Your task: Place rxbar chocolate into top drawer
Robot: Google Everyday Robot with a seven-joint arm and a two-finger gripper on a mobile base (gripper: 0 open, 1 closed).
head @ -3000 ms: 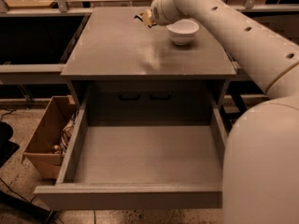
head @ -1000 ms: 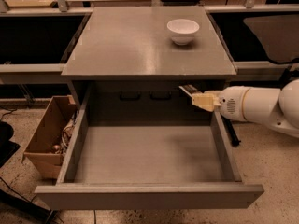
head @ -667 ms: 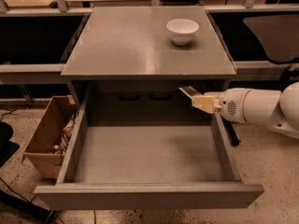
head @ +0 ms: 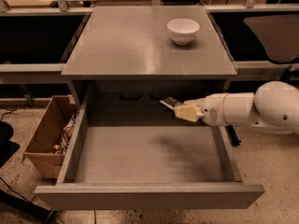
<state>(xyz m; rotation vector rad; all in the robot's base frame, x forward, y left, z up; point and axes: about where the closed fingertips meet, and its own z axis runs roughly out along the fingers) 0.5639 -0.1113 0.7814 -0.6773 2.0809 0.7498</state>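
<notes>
Sticking out from the tip of the gripper [head: 178,109], the snack bar [head: 168,101] hangs in mid-air over the back right part of the open drawer [head: 140,158], just in front of the dark recess under the cabinet top [head: 131,45] and touching none of the drawer's surfaces. Its long axis runs roughly level, pointing left and a little toward the back, in line with the reach of the arm [head: 252,108], which comes in from the right over the drawer's right wall. The gripper is closed on the bar's right end, with the dark wrapper showing beyond its pale tips. What matters for the next move is the vertical relation: the flat grey bottom lies directly below the bar with nothing in between, so a release here, or after a short descent, should probably land it inside. The white bowl [head: 183,30] on top and the cardboard box [head: 44,143] on the floor to the left are well apart from this.
</notes>
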